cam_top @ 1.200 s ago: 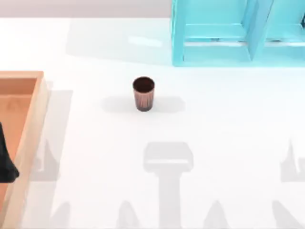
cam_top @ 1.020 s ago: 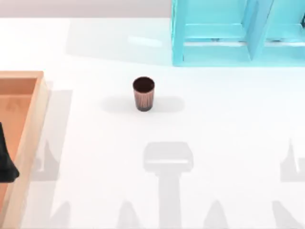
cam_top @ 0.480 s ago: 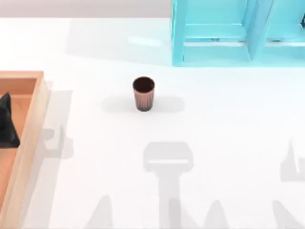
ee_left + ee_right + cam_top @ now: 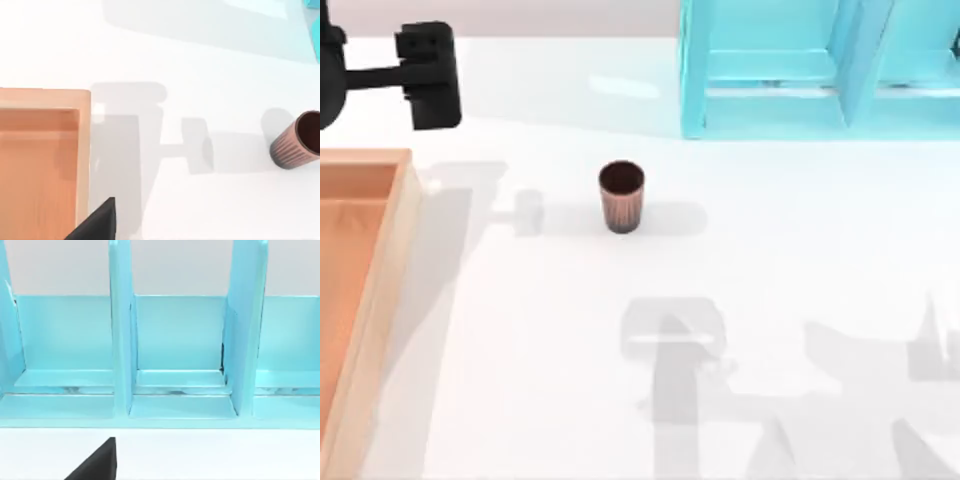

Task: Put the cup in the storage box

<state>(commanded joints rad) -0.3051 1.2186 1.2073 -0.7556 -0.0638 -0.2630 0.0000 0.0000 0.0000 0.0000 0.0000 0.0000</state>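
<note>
The cup (image 4: 621, 197) is a small ribbed reddish-brown tumbler, standing upright on the white table near the middle. The left wrist view also shows the cup (image 4: 297, 140). The storage box (image 4: 395, 240), orange-tan wood with thick rims, lies at the table's left edge, well apart from the cup. My left gripper (image 4: 428, 76) hovers at the far left, beyond the box's far corner and left of the cup. A dark part of my left gripper (image 4: 97, 223) shows beside the box rim (image 4: 84, 150). A dark part of my right gripper (image 4: 97, 462) faces the shelf unit.
A turquoise shelf unit (image 4: 820, 70) with upright dividers stands at the far right of the table. In the right wrist view the shelf unit (image 4: 180, 355) is seen from the front. Open white table surrounds the cup on all sides.
My left arm has risen from over the storage box at the left edge and swung toward the table's far left. The cup has not moved.
</note>
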